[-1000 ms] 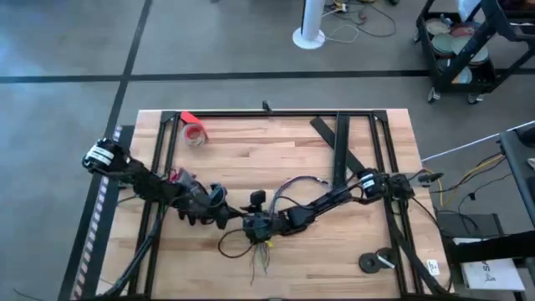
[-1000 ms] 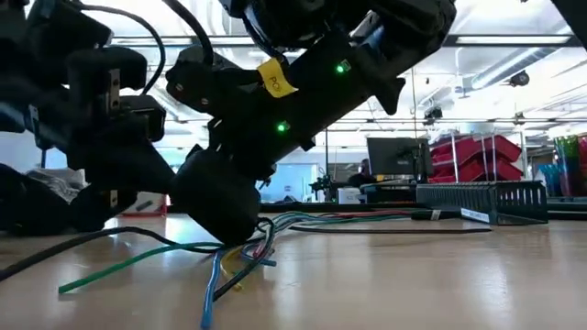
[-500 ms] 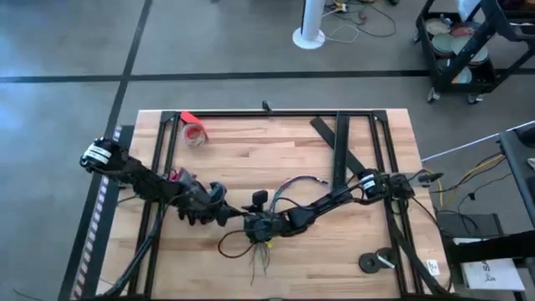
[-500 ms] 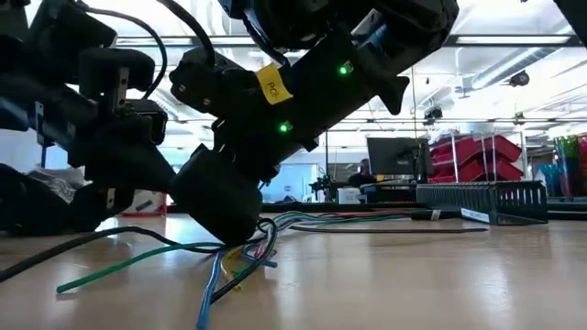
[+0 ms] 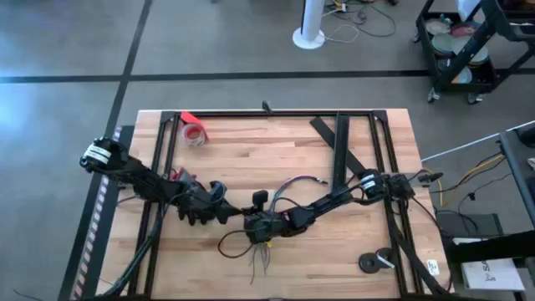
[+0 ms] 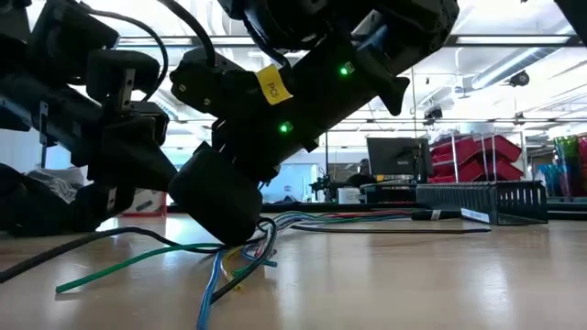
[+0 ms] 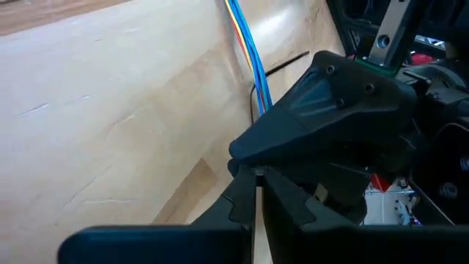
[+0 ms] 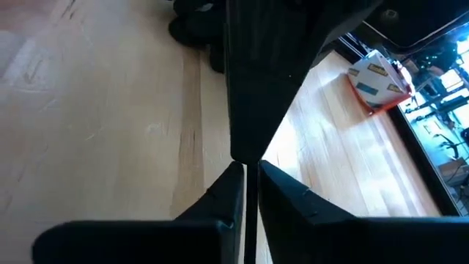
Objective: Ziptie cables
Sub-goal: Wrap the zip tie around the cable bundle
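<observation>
End effectors (image 5: 251, 224) – cables (image 6: 147, 258) splayed

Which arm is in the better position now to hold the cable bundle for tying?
Right, most likely. In the high view the right gripper sits directly on the cables where they gather, and the low view shows it down at table level. The left gripper is beside them, a little apart.

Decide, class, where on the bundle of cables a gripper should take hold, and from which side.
Grip the cables where the strands still run packed together, beside the right gripper, coming straight down from above. Toward the table's front edge the loose ends fan out flat on the wood, so a grip there would likely catch only one or two strands.
</observation>
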You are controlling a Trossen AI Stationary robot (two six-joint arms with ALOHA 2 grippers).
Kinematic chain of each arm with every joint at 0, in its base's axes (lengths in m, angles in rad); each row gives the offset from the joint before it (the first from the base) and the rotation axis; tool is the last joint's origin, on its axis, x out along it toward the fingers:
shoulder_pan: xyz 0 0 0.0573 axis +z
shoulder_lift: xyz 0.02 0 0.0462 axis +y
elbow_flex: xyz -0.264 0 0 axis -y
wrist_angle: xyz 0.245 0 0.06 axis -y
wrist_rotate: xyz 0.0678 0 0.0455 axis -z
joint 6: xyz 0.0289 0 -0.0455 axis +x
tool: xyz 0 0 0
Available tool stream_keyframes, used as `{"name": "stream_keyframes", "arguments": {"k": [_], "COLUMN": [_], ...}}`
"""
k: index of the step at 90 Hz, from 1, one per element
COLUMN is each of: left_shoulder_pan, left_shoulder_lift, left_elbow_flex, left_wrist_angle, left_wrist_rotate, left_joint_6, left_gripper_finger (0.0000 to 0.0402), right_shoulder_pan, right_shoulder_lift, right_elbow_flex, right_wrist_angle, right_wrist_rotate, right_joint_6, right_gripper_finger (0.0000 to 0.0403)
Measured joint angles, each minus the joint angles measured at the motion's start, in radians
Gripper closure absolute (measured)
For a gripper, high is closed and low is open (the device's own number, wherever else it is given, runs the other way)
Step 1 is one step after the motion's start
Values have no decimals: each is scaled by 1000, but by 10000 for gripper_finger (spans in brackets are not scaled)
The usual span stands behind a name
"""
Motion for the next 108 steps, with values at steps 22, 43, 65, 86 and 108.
{"name": "stream_keyframes", "arguments": {"k": [22,43,65,86,108], "left_shoulder_pan": [0,-1,-16,-31,-31], "left_shoulder_lift": [1,-7,-49,-53,-53], "left_elbow_flex": [-1,-2,-14,-61,-66], "left_wrist_angle": [7,14,60,254,278], "left_wrist_rotate": [0,-1,-8,-83,-82], "left_joint_6": [71,302,630,865,959], "left_gripper_finger": [378,327,292,291,312], "right_shoulder_pan": [0,0,2,-5,-7], "right_shoulder_lift": [1,-1,-32,-38,-101], "right_elbow_flex": [-1,-2,-20,-54,-168], "right_wrist_angle": [-2,-16,-64,39,210], "right_wrist_rotate": [-19,-63,-182,-216,-223], "right_joint_6": [47,116,218,249,238], "right_gripper_finger": [400,402,402,403,403]}}
